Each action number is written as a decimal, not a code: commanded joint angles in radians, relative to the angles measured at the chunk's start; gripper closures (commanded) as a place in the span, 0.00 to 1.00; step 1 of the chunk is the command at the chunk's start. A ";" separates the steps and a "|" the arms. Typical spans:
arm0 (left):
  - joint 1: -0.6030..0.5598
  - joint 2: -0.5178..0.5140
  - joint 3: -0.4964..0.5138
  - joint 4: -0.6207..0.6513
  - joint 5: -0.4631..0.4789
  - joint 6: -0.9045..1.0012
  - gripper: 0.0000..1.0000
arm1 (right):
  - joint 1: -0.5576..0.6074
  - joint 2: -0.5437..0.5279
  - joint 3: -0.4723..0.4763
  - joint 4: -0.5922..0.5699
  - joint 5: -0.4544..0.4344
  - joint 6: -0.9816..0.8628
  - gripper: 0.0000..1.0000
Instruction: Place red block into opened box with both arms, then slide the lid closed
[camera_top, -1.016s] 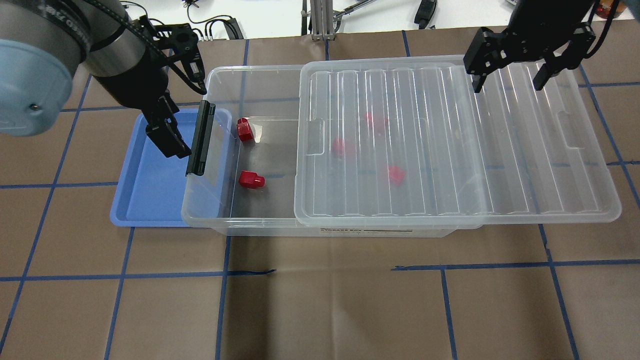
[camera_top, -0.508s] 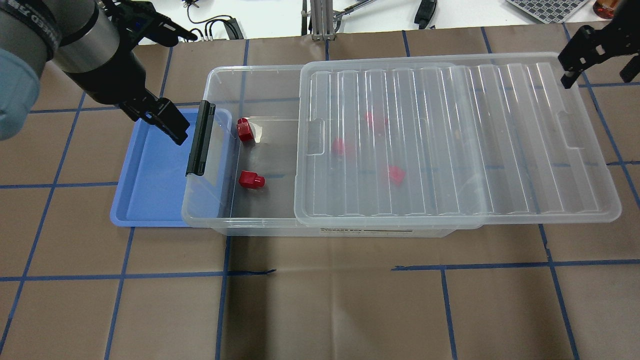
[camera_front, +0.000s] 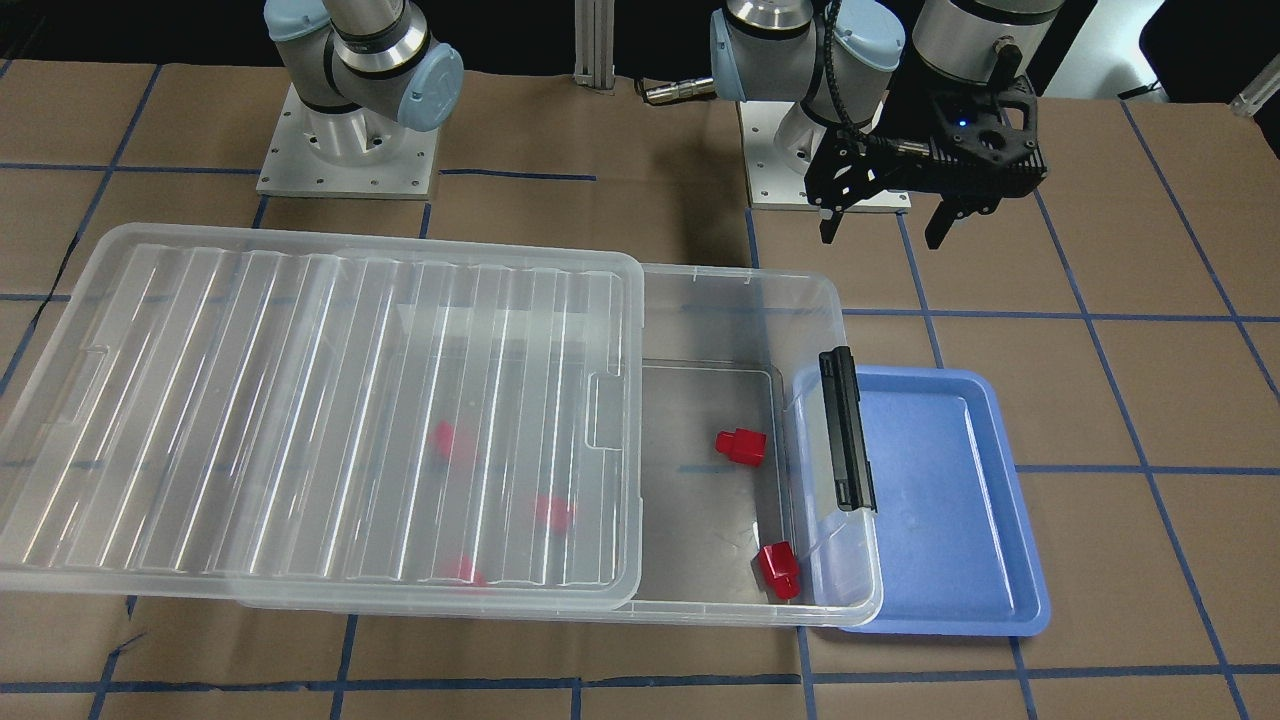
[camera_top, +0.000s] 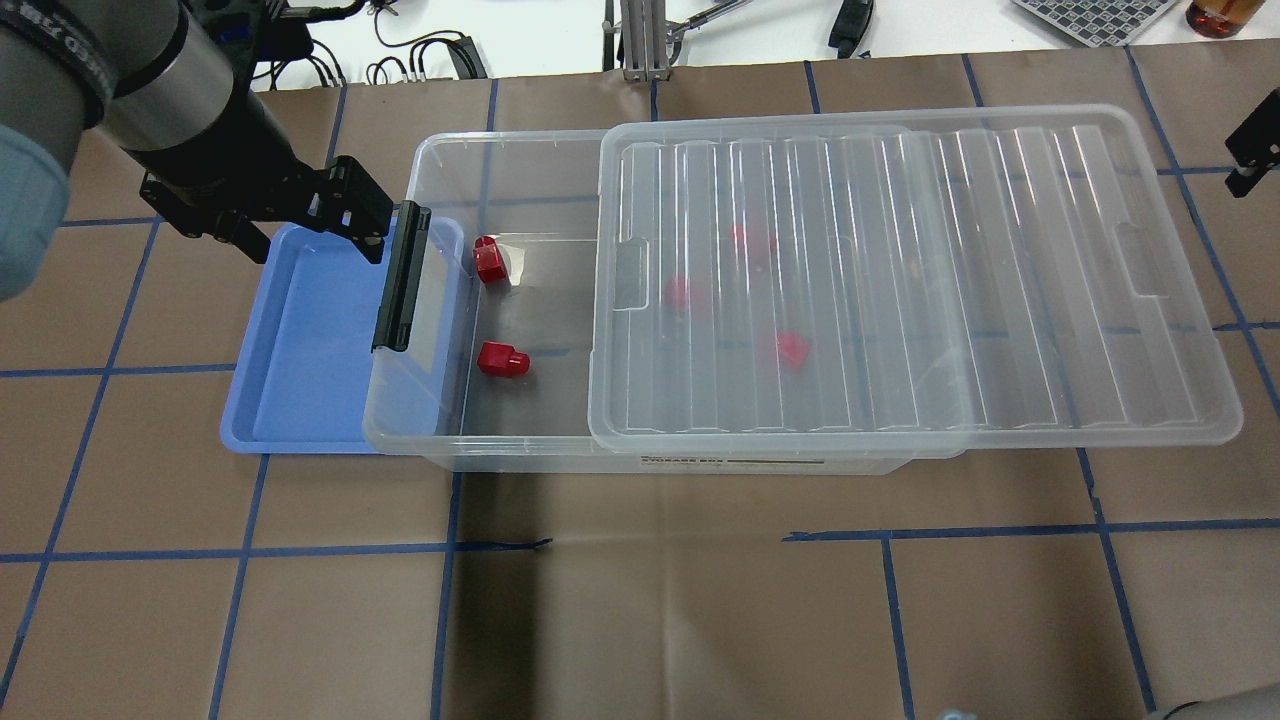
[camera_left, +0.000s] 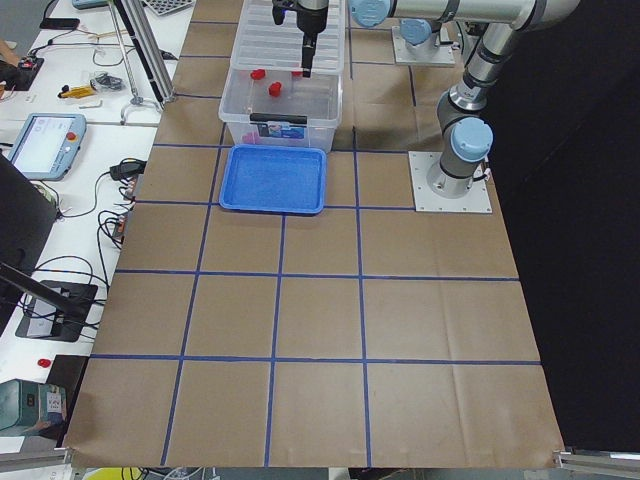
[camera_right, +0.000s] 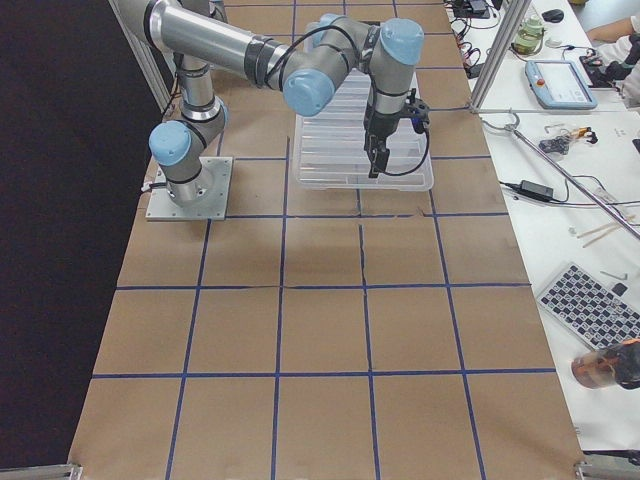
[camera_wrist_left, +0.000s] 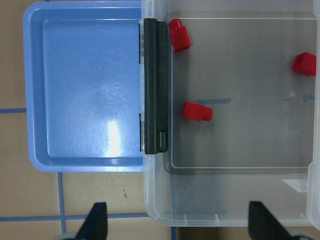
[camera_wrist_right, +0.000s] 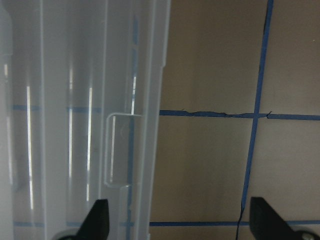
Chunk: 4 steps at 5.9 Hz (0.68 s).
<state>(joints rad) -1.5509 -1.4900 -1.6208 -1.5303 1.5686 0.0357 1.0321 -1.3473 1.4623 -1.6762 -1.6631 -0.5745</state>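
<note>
The clear box (camera_top: 440, 150) lies across the table's middle, with its ribbed lid (camera_top: 900, 280) slid to the right so that the left end is uncovered. Two red blocks (camera_top: 490, 260) (camera_top: 502, 360) rest on the uncovered floor. Three more show blurred under the lid (camera_front: 445, 440). My left gripper (camera_top: 305, 245) hangs open and empty over the blue tray's far edge, beside the black latch (camera_top: 401, 277). My right gripper (camera_wrist_right: 180, 222) is open and empty beyond the lid's right end, just off its edge (camera_wrist_right: 150, 125).
A blue tray (camera_top: 300, 340) sits tucked against the box's left end, with nothing in it. Brown paper with blue tape lines covers the table. Cables and metal posts run along the far edge (camera_top: 640, 40).
The right gripper has left the lid's far right part and moved right to the view's edge. The left gripper has turned but stayed near the tray's far edge.
</note>
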 joint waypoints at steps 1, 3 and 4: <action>0.003 -0.007 0.007 -0.005 -0.001 -0.033 0.02 | -0.056 0.019 0.111 -0.090 -0.004 -0.002 0.00; 0.003 -0.003 0.001 -0.004 -0.002 -0.033 0.02 | -0.055 0.013 0.167 -0.106 -0.058 0.033 0.00; 0.003 0.002 0.001 -0.002 -0.002 -0.031 0.02 | -0.055 0.010 0.168 -0.102 -0.060 0.031 0.00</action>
<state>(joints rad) -1.5479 -1.4915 -1.6195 -1.5336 1.5663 0.0036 0.9775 -1.3359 1.6233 -1.7791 -1.7161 -0.5456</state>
